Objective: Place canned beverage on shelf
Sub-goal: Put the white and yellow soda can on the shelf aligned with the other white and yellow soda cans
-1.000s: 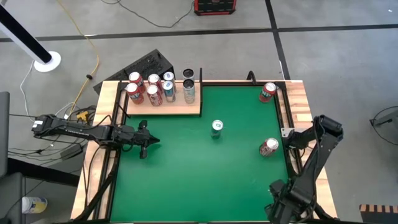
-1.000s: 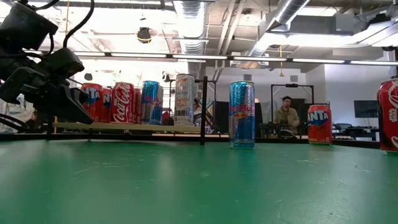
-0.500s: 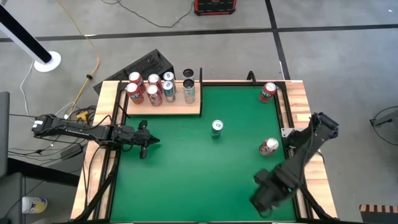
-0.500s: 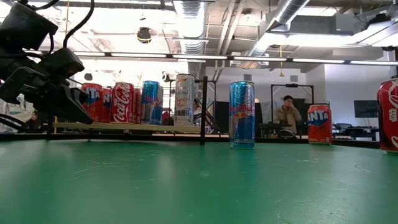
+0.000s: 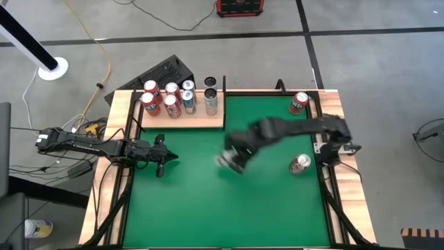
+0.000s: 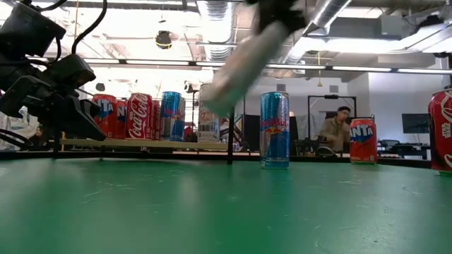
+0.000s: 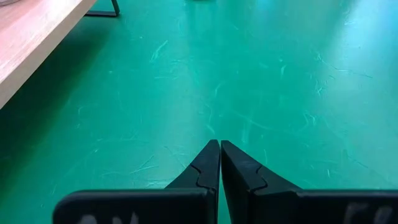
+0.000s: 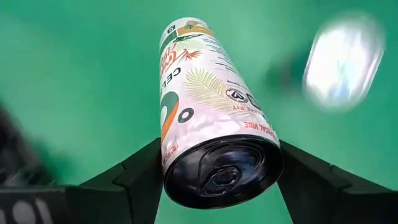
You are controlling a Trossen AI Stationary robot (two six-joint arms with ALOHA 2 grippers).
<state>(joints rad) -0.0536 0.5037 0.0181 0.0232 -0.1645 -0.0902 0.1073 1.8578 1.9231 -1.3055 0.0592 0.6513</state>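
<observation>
A white can with a palm-leaf print (image 8: 205,99) sits between the fingers of my right gripper (image 8: 221,155), which hangs above the middle of the green table (image 5: 231,160); it shows blurred in the low view (image 6: 236,67). The shelf (image 5: 201,119), a pale-wood board at the far left, carries several cans standing upright. A blue can (image 6: 275,130) stands on the felt; my right arm hides it in the high view. My left gripper (image 7: 219,148) is shut and empty, low over the table's left side (image 5: 161,167). My right gripper pinches the white can's round side wall (image 8: 177,158) between its two fingers, close to the can's dark end (image 8: 221,177) that faces the wrist camera. The fingers come from above, slanting down. The can is lifted clear of the table and tilted.
Two red cans stand on the felt at the right, one at the far corner (image 5: 298,103) and one nearer (image 5: 300,164). A black post (image 6: 232,123) stands at the shelf's right end. Wooden strips (image 5: 333,118) edge the table's sides.
My right gripper has swept from the table's near right corner, up and toward the far left, to above the middle of the table, rolling and tipping more steeply downward as it went.
</observation>
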